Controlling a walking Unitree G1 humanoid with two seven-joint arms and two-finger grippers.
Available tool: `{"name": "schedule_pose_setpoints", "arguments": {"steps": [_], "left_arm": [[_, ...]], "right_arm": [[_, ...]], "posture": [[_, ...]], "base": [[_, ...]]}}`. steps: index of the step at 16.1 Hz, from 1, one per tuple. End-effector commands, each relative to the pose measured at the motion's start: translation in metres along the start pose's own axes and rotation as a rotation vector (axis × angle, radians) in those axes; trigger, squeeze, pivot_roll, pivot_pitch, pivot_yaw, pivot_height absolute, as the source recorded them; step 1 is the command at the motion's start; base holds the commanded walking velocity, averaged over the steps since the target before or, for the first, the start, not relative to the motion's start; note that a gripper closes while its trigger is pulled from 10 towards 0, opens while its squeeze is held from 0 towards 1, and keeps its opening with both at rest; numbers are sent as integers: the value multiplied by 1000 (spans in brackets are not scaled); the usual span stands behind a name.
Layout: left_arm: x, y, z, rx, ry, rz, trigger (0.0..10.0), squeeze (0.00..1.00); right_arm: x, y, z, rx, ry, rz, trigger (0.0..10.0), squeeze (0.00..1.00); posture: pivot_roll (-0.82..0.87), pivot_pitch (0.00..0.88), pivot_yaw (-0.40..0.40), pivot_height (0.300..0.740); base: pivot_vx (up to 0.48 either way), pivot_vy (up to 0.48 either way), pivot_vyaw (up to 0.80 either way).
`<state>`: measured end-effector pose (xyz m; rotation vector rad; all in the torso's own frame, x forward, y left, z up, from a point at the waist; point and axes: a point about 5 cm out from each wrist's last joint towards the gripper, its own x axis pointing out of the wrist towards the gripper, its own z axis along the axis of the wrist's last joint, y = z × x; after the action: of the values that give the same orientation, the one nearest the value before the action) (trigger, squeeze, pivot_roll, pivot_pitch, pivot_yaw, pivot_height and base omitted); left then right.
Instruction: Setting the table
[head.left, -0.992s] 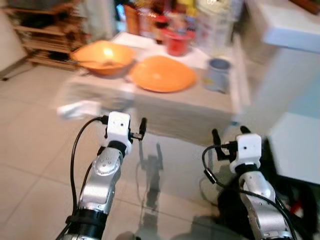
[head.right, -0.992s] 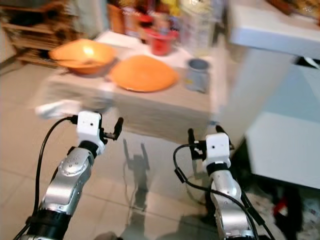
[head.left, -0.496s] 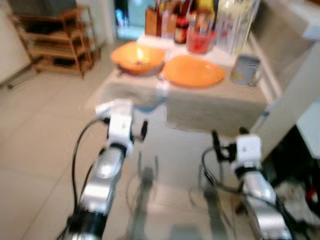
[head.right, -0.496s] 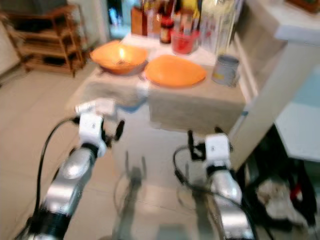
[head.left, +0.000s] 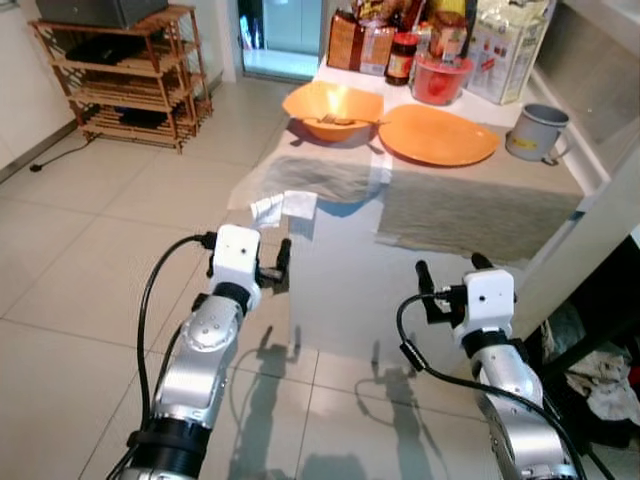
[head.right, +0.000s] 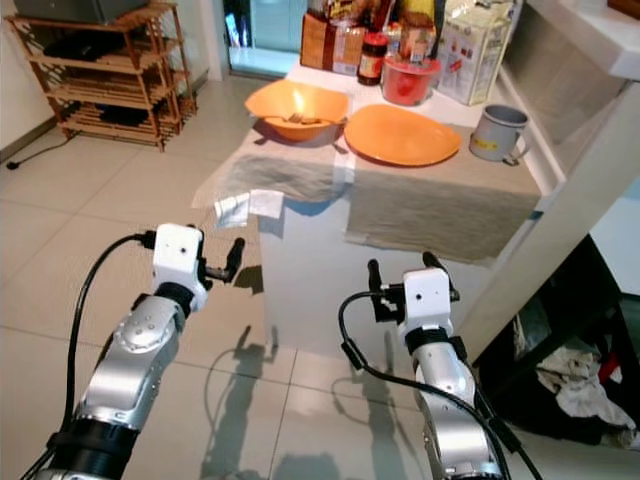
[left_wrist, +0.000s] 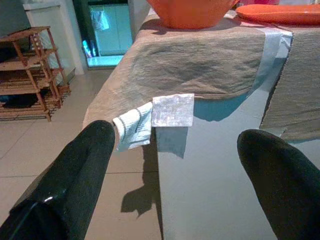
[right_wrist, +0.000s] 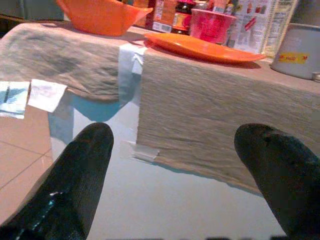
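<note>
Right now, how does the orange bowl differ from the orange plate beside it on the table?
The orange bowl is deep with tall curved walls, while the orange plate is wide and almost flat. The bowl holds something small at its bottom; the plate looks bare. The bowl sits toward the robot's left, the plate toward its right, nearer the grey mug. Both are the same glossy orange and rest at the far ends of the beige placemats.

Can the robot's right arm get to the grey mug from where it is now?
Probably not yet. The right end effector, open and empty, hangs short of the table's near edge, while the grey mug stands at the far right end. Nothing blocks the way; it would likely need to come closer.
</note>
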<state>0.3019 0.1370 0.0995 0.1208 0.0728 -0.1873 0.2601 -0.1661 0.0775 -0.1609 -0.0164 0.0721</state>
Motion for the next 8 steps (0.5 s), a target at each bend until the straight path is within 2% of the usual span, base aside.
{"name": "schedule_pose_setpoints", "arguments": {"steps": [1, 5, 8], "left_arm": [[1, -2, 5, 1, -21, -4, 10000, 0], [1, -3, 6, 0, -33, -10, 10000, 0], [1, -5, 8, 3, -40, -22, 10000, 0]], "right_arm": [[0, -5, 4, -15, -21, -19, 10000, 0], [1, -10, 14, -38, -81, -59, 10000, 0], [2, -10, 14, -39, -77, -60, 10000, 0]], "posture": [[32, 0, -21, 740], [30, 0, -23, 740], [28, 1, -25, 740]], "base": [[480, 0, 0], [480, 0, 0], [480, 0, 0]]}}
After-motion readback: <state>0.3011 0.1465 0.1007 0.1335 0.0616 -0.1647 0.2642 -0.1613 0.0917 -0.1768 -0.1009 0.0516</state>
